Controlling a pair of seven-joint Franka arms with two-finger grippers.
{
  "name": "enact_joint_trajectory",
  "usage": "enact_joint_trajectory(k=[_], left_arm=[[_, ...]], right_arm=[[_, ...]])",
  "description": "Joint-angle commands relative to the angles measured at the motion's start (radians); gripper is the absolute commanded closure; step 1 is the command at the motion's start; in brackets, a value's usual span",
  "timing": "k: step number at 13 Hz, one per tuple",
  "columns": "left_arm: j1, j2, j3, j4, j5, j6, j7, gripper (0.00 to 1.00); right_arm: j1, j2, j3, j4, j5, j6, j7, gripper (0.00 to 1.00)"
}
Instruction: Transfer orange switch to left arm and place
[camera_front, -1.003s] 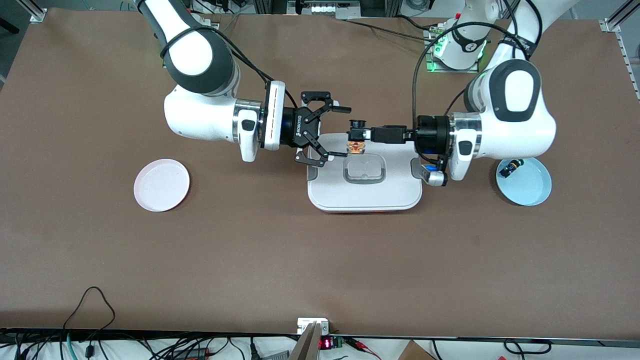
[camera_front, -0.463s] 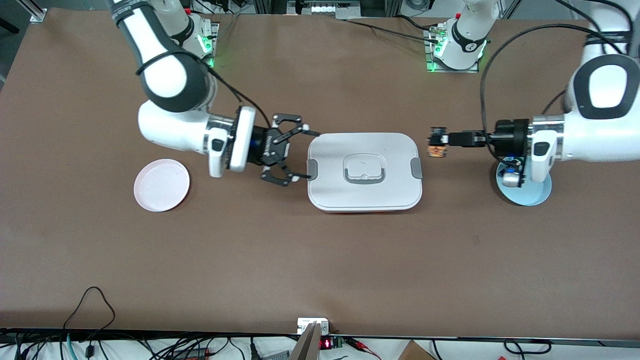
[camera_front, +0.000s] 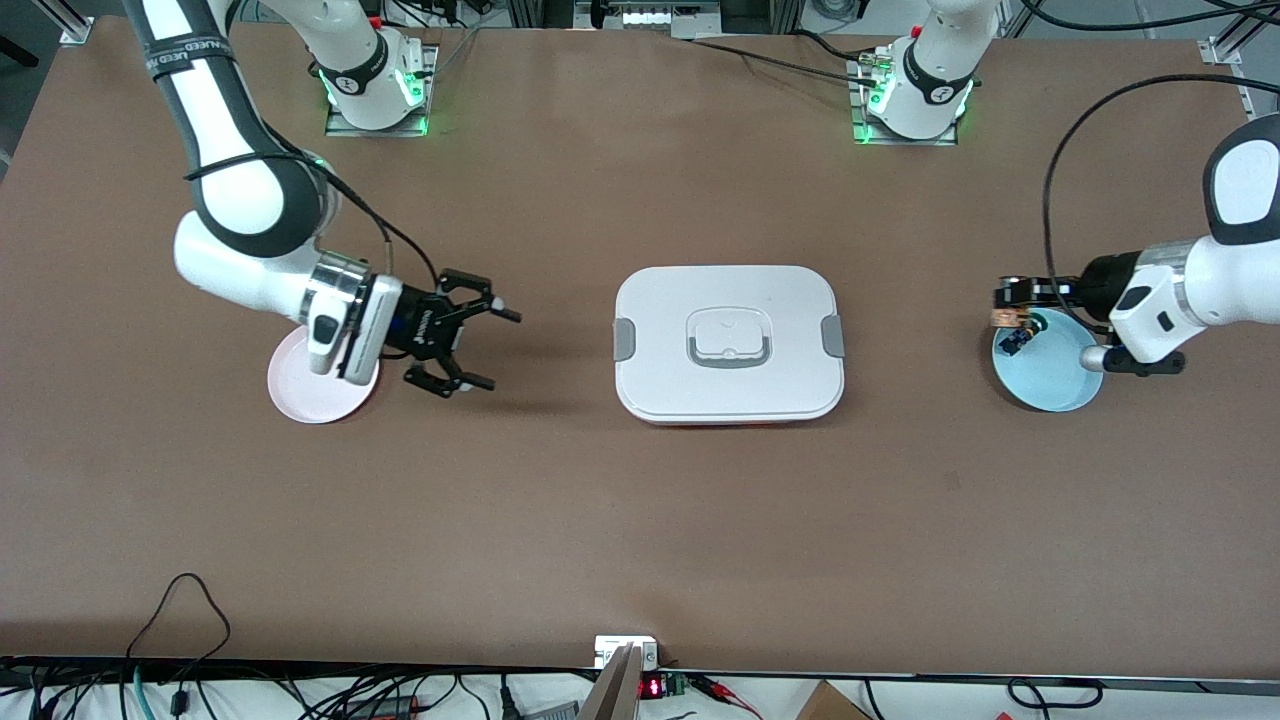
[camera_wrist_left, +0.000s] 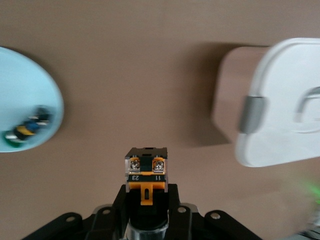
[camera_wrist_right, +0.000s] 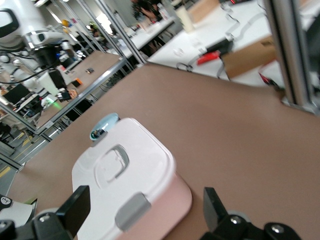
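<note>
Orange-capped black push-button switch: clamped in the slim left gripper, over the rim of the pale blue round plate at the left arm's end, well apart from the white rounded plastic box. Right gripper: black claw, fingers spread, empty, just beside the pink round plate.

The front camera hangs high across the surface from me, looking down on both my bases along its top edge and taking in the whole scene from well back. My left wrist camera looks close over my jaws, down at the surface and one end of the box. My right wrist camera looks low and slantwise along the surface, out to the room. All three views share the box.
</note>
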Motion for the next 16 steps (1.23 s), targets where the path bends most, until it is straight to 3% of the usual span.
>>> enact_joint_trajectory(k=[1,5,7,8,12,16], left_arm=[[0.045,0.048,-0.010,-0.006,0.184,0.054,0.043,1.00],[0.117,0.136,-0.010,-0.064,0.421,0.240,0.043,1.00],[0.160,0.160,-0.010,-0.136,0.480,0.352,0.043,1.00],[0.180,0.185,-0.009,-0.150,0.495,0.381,0.045,1.00],[0.227,0.271,-0.009,-0.158,0.558,0.466,0.043,1.00],[0.238,0.315,-0.006,-0.165,0.587,0.527,0.040,0.98]], right_arm=[[-0.042,-0.044,0.015,-0.023,-0.207,0.001,0.356,0.00],[-0.053,-0.061,0.012,-0.019,-0.563,-0.064,0.983,0.00],[-0.053,-0.073,-0.015,-0.004,-0.802,-0.170,1.246,0.00],[-0.055,-0.084,-0.021,0.007,-0.879,-0.240,1.319,0.00],[-0.053,-0.114,-0.097,0.074,-1.208,-0.458,1.367,0.00],[-0.055,-0.151,-0.098,0.252,-1.441,-0.649,1.364,0.00]])
